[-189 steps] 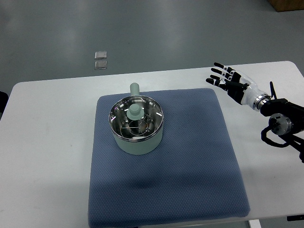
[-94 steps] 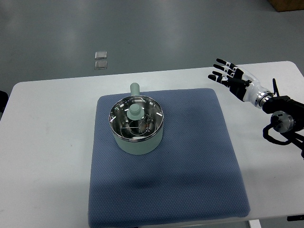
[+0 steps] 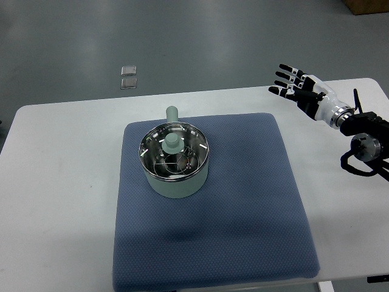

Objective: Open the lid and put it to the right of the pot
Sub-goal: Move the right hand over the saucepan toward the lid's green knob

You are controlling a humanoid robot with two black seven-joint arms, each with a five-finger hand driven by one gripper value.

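Observation:
A pale green pot [image 3: 175,179] with a stubby handle pointing away stands on the left half of a blue mat [image 3: 243,201]. Its glass lid [image 3: 174,152] with a steel rim and a green knob [image 3: 172,143] sits on the pot. My right hand [image 3: 293,89] hovers over the table's far right edge, well to the right of the pot, with its fingers [image 3: 285,76] spread and nothing in them. The left arm does not show.
The blue mat lies on a white table [image 3: 61,182]. Grey floor lies beyond the table's far edge, with two small square plates [image 3: 128,77] on it. A brown box corner [image 3: 364,6] shows at the top right.
My right hand has drifted up and to the right, farther from the pot, staying open. The pot and lid have not moved.

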